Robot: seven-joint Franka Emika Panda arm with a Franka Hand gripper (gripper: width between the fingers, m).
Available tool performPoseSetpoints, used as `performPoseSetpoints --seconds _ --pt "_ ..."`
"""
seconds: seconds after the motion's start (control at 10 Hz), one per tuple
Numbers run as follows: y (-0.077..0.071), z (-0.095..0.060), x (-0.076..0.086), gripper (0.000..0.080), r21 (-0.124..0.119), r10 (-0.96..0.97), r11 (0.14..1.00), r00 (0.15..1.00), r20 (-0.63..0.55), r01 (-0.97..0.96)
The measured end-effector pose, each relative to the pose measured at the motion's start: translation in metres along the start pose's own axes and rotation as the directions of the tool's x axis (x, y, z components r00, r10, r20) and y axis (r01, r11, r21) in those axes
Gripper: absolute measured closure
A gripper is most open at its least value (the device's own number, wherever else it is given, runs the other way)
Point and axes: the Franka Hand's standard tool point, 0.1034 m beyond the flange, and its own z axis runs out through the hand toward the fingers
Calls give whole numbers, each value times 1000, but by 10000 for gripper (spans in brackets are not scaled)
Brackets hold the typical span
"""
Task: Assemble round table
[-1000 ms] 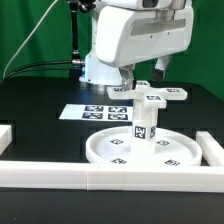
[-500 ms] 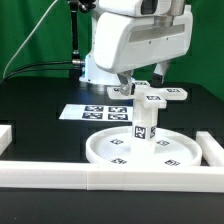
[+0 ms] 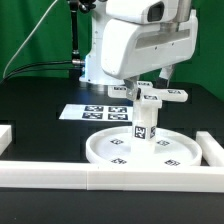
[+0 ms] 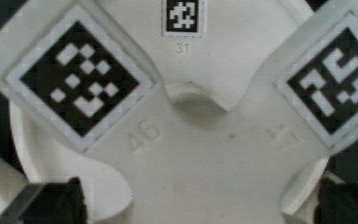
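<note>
The round disc [image 3: 140,152] lies rim up on the black table. The short cylindrical leg [image 3: 143,123] stands upright at its centre. The cross-shaped foot [image 3: 160,96] sits on top of the leg, its tagged arms spread level. My gripper [image 3: 146,84] hangs just above the foot, and the big white hand hides part of it. In the wrist view the foot [image 4: 194,100] fills the frame with its tags. The dark fingers [image 4: 48,200] stand apart on either side of one arm of the foot, so the gripper [image 4: 202,205] is open.
The marker board [image 3: 92,112] lies flat behind the disc. White border rails run along the front [image 3: 60,172], at the exterior view's right [image 3: 212,148] and its left [image 3: 5,134]. A green backdrop stands behind the table.
The hand has come down a little toward the foot. The foot has turned a little; the leg and disc have not moved.
</note>
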Motion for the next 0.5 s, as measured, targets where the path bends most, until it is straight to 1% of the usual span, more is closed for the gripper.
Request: performPoseSetpoints --seconds 0.1,0.2,0.3,0.5 --pt "2 0 -2 181 0 -3 1000 1000 0 3" --pt "4 0 -4 181 0 -7 1000 1000 -1 7" --pt "6 0 -5 356 0 -7 1000 1000 -1 7" --pt "6 0 -5 365 0 -1 1000 1000 -1 1"
